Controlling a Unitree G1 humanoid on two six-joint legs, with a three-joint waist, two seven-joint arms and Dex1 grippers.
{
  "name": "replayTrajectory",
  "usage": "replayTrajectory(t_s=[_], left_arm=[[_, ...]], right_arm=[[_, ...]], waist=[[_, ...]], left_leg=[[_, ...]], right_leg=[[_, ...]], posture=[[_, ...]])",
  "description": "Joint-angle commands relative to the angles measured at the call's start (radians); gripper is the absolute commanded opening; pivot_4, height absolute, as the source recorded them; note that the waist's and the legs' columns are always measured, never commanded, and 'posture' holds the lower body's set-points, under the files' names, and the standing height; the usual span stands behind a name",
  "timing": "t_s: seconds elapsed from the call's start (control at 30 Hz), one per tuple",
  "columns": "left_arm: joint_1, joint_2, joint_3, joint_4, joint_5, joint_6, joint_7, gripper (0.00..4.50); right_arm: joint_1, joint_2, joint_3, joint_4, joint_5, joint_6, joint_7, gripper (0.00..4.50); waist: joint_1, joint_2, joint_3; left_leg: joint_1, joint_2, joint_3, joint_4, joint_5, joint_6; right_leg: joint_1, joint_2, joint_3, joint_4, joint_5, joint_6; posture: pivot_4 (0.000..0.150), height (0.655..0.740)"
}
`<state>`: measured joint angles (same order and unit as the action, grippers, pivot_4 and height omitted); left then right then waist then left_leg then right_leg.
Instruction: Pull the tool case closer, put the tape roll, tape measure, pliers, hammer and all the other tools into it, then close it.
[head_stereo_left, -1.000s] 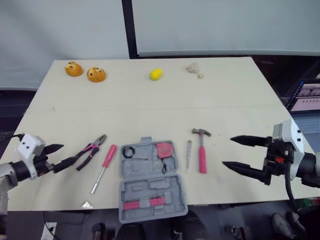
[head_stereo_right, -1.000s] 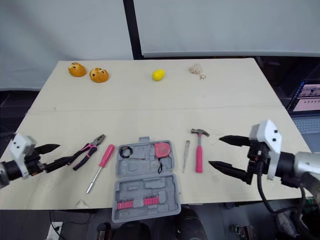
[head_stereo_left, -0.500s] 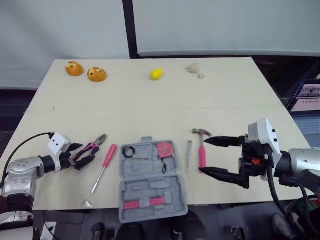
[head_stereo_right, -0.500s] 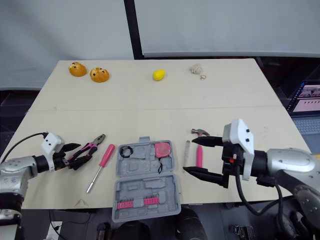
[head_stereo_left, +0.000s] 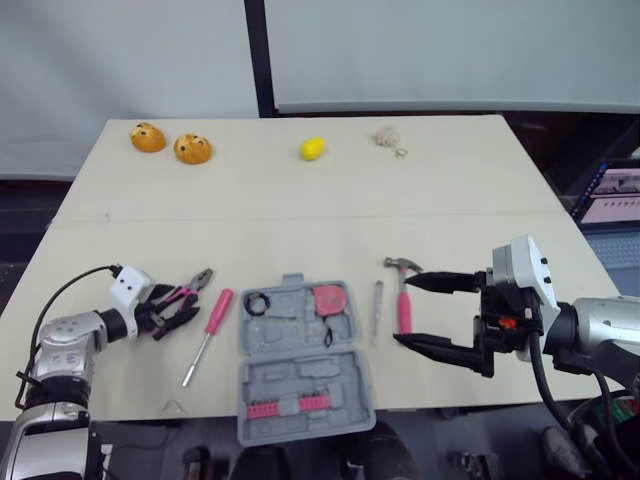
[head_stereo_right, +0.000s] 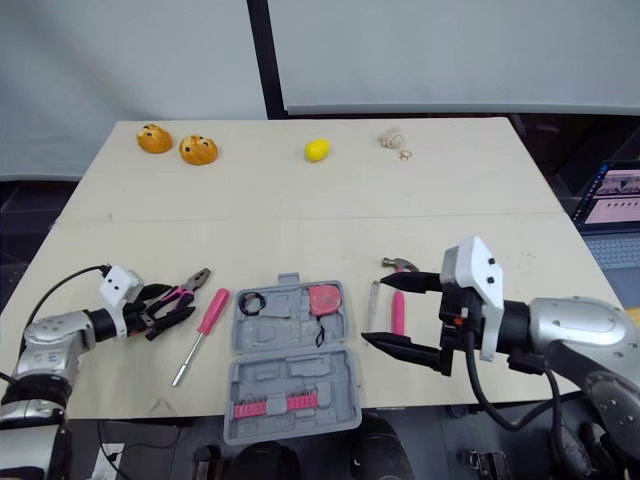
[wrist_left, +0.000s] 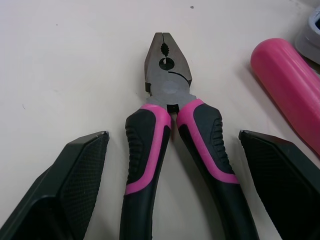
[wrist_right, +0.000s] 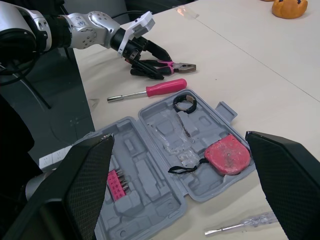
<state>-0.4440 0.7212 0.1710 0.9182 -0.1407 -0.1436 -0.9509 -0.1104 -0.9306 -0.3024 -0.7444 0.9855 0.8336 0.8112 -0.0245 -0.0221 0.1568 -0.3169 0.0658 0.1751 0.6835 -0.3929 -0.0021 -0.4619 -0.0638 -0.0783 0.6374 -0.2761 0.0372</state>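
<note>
Left wrist view: our left gripper (wrist_left: 172, 142) sits open astride the handles of the pliers (wrist_left: 167, 90), nine o'clock of the case (head_stereo_left: 300, 378); we should close squarely on both.

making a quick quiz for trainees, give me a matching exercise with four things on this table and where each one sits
Things:
1 pliers
2 tape measure
3 hammer
4 lemon

Places:
A inside the open case
B far side of the table
C right of the case
D left of the screwdriver

Pairs: 1-D, 2-A, 3-C, 4-B
</note>
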Motion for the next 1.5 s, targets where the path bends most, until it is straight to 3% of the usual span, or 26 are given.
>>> replayTrajectory(t_s=[0.03, 0.13, 0.23, 0.3, 0.33, 0.63, 0.7, 0.87, 1.03, 1.2, 1.33, 1.5], left_arm=[[-0.009, -0.001, -0.013, 0.023, 0.02, -0.006, 0.016, 4.5], [-0.008, -0.001, -0.013, 0.025, 0.021, -0.004, 0.014, 4.5], [0.001, 0.002, -0.002, 0.026, 0.013, -0.01, 0.018, 3.62], [0.006, 0.004, 0.005, 0.023, 0.004, -0.004, 0.011, 2.65], [0.007, 0.003, 0.009, 0.022, -0.002, 0.004, 0.009, 2.56], [0.049, 0.002, 0.047, -0.085, -0.053, 0.051, 0.011, 2.56], [0.066, 0.016, 0.061, -0.176, -0.078, 0.081, 0.005, 2.56], [0.152, 0.09, 0.043, -0.605, -0.148, 0.26, -0.08, 2.56], [0.124, 0.148, -0.035, -0.893, -0.188, 0.442, -0.143, 2.56], [0.035, 0.148, -0.159, -1.051, -0.196, 0.574, -0.185, 2.56], [-0.043, 0.045, -0.321, -1.115, -0.139, 0.599, -0.154, 2.56], [-0.109, -0.032, -0.424, -1.101, -0.078, 0.604, -0.131, 2.56]], right_arm=[[-0.003, -0.015, -0.017, -0.016, 0.008, -0.014, -0.01, 4.44], [-0.002, -0.018, -0.018, -0.016, 0.005, -0.015, -0.008, 4.44], [-0.004, -0.023, -0.023, -0.009, 0.005, -0.015, -0.004, 4.5], [-0.002, -0.027, -0.028, -0.005, 0.003, -0.017, 0.0, 4.5], [-0.001, -0.029, -0.029, -0.003, 0.002, -0.018, 0.002, 4.5], [-0.011, -0.039, -0.022, 0.016, -0.005, -0.029, 0.014, 4.5], [-0.012, -0.042, -0.024, 0.019, -0.003, -0.029, 0.017, 4.5], [-0.021, -0.056, -0.032, 0.022, 0.015, -0.021, 0.024, 4.5], [-0.075, -0.098, 0.012, 0.029, -0.005, -0.012, 0.043, 4.5], [-0.186, -0.14, 0.133, 0.045, -0.039, 0.026, 0.046, 4.5], [-0.319, -0.108, 0.317, 0.099, -0.148, 0.032, 0.046, 4.5], [-0.479, -0.053, 0.518, 0.2, -0.321, 0.053, 0.031, 4.5]], waist=[[0.0, 0.0, 0.0], [0.0, 0.0, 0.0], [0.0, 0.0, 0.0], [0.0, 0.0, 0.0], [0.0, 0.0, 0.0], [-0.003, 0.0, 0.0], [-0.002, 0.0, 0.0], [-0.001, -0.004, 0.002], [0.003, -0.002, 0.002], [0.0, -0.002, 0.002], [-0.003, -0.001, 0.002], [-0.004, -0.001, 0.002]], left_leg=[[0.0, 0.0, 0.0, 0.0, 0.0, 0.0], [0.0, 0.0, 0.0, 0.0, 0.0, 0.0], [0.0, 0.0, 0.0, 0.0, 0.0, 0.0], [0.0, 0.0, 0.0, 0.0, 0.0, 0.0], [0.0, 0.0, 0.0, 0.0, 0.0, 0.0], [0.0, 0.0, 0.0, 0.0, 0.0, 0.0], [0.0, 0.0, 0.0, 0.0, 0.0, 0.0], [-0.002, 0.001, -0.001, 0.001, 0.001, -0.001], [-0.001, -0.001, -0.002, 0.001, 0.002, -0.001], [-0.001, -0.001, -0.001, 0.001, 0.002, -0.002], [-0.001, -0.002, 0.001, 0.001, 0.002, -0.002], [-0.002, -0.002, 0.001, 0.001, 0.003, -0.002]], right_leg=[[0.0, 0.0, 0.0, 0.0, 0.0, 0.0], [0.0, 0.0, 0.0, 0.0, 0.0, 0.0], [0.0, 0.0, 0.0, 0.0, 0.0, 0.0], [0.0, 0.0, 0.0, 0.0, 0.0, 0.0], [0.0, 0.0, 0.0, 0.0, 0.0, 0.0], [0.0, 0.0, 0.0, 0.0, 0.0, 0.0], [0.0, 0.0, 0.0, 0.0, 0.0, 0.0], [0.0, 0.0, 0.003, 0.0, 0.0, 0.0], [0.001, -0.002, 0.007, 0.0, 0.0, 0.0], [0.0, 0.001, 0.009, 0.0, 0.0, 0.0], [0.0, 0.003, 0.011, 0.0, 0.0, 0.0], [-0.001, 0.004, 0.013, 0.0, 0.0, 0.0]], posture=[[0.15, 0.7292], [0.15, 0.7292], [0.15, 0.7292], [0.15, 0.7292], [0.15, 0.7292], [0.15, 0.7292], [0.15, 0.7292], [0.15, 0.7292], [0.15, 0.7292], [0.15, 0.7292], [0.15, 0.7292], [0.15, 0.7292]])
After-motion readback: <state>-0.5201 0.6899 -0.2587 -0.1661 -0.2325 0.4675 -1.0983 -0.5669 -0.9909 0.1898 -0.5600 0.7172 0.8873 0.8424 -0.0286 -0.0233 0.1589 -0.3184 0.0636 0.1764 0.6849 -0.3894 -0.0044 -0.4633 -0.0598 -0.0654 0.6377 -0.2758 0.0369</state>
